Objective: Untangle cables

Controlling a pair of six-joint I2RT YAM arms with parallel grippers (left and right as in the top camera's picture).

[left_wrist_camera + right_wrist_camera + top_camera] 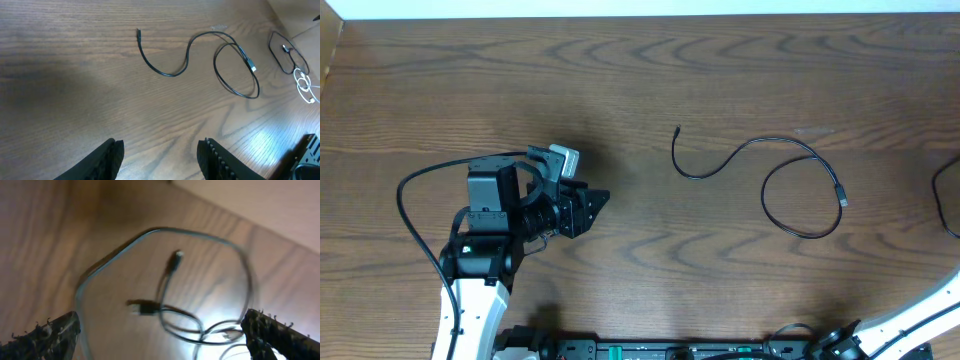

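Status check, remote station. Task is partly done, in my judgement.

Done: one thin black cord with small plug ends (170, 75) lies alone on the brown wood-grain table (620, 60), right of centre. It is spread in an open S with one loose loop near its far plug, and it touches no other cord.

Left: at the table's right edge a second thin black cord (285, 48) sits in a loop just beside a thin white cord (301, 82). They look overlapped. The right wrist view is blurred, so I cannot tell how the strands cross there.

Count: two black cords, one white cord, two grippers.

The left gripper (160, 152) hovers over bare wood on the left side, well apart from all cords. Its jaws are partly spread and nothing is in them.

The right gripper (160, 335) hangs over the edge bundle with its fingers spread wide. It grips nothing that I can see.
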